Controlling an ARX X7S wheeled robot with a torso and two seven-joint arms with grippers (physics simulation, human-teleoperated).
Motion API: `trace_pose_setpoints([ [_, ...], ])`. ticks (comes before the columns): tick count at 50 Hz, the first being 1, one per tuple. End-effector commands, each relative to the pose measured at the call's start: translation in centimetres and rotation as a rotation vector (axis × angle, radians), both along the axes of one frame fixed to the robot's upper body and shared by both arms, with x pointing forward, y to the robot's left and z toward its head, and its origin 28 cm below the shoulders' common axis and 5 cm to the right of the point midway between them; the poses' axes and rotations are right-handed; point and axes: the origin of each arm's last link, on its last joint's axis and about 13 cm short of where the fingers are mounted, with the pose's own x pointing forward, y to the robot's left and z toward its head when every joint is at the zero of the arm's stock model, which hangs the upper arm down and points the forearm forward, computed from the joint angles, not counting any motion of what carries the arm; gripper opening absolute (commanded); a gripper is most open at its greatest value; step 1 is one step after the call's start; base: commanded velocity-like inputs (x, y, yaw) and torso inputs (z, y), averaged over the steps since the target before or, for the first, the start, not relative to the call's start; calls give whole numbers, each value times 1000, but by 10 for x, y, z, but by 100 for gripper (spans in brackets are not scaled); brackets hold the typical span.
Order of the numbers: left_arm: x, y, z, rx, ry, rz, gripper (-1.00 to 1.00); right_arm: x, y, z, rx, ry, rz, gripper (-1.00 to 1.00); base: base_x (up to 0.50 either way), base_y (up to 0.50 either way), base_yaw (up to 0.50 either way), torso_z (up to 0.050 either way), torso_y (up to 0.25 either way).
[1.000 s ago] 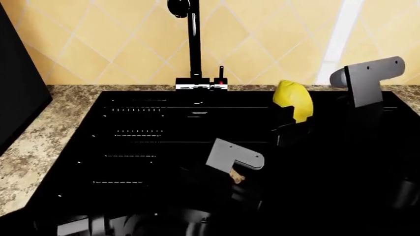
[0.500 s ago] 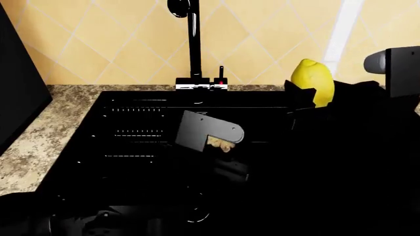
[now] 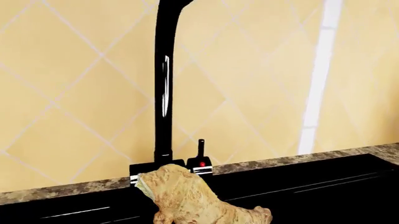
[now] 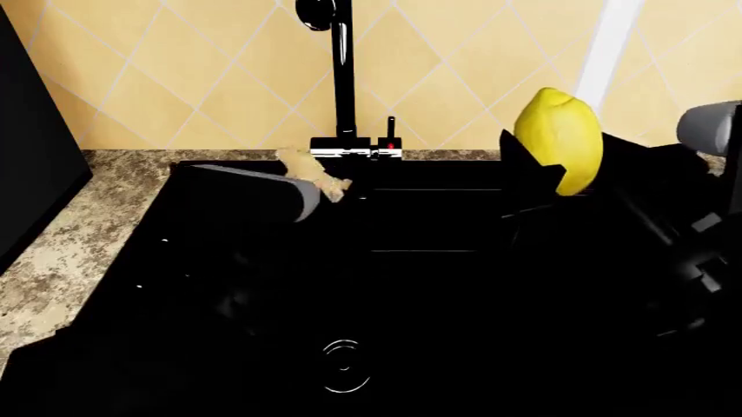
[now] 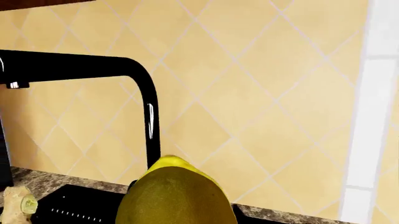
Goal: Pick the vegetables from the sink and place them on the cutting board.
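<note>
Two vegetables are held above the black sink (image 4: 383, 287). In the head view, the smooth yellow oval (image 4: 561, 130) sits high at the right, with my right gripper (image 4: 543, 178) shut on it. The knobby beige ginger root (image 4: 308, 168) hangs near the faucet base, with my left gripper (image 4: 304, 189) shut on it. The left wrist view shows the ginger root (image 3: 187, 198) close up. In the right wrist view the yellow oval (image 5: 177, 198) fills the foreground, and the ginger root (image 5: 17, 205) shows far off. My dark fingers barely stand out against the basin. The cutting board is out of view.
The tall black faucet (image 4: 342, 78) rises at the sink's back edge, with a small lever (image 4: 391, 135) beside it. Speckled granite counter (image 4: 64, 261) borders the sink on the left. A black appliance front (image 4: 29, 148) stands at the far left. The round drain (image 4: 344, 365) lies in the basin floor.
Both arms have risen out of the basin. The left gripper carried the ginger root up and back-left toward the faucet. The right gripper lifted the yellow oval higher and slightly right.
</note>
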Motion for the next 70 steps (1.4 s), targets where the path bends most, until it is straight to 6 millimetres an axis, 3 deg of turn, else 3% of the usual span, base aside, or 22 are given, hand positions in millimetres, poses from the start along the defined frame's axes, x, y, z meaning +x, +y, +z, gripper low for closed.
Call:
trace_pose_setpoints([
  [1,-20,26,2,-117,-131,46,-100,-27,15,-4,-30,-119,17,-100,0,0,0,0,250],
  [11,-47,37,-1,-146,-253,93,-100,-40,22,-22,11,-190,15,-100,0,0,0,0,250],
  [22,-56,41,3,-69,-368,154,-100,-40,28,-29,29,-257,-19,-100,0,0,0,0,45],
  [30,-52,41,0,-40,-355,187,-100,-41,29,-29,26,-273,-27,-100,-21,0,0,0,0],
  [70,-50,37,-4,-3,-351,281,-100,-39,35,-30,-13,-265,-16,-100,-484,0,0,0,0],
])
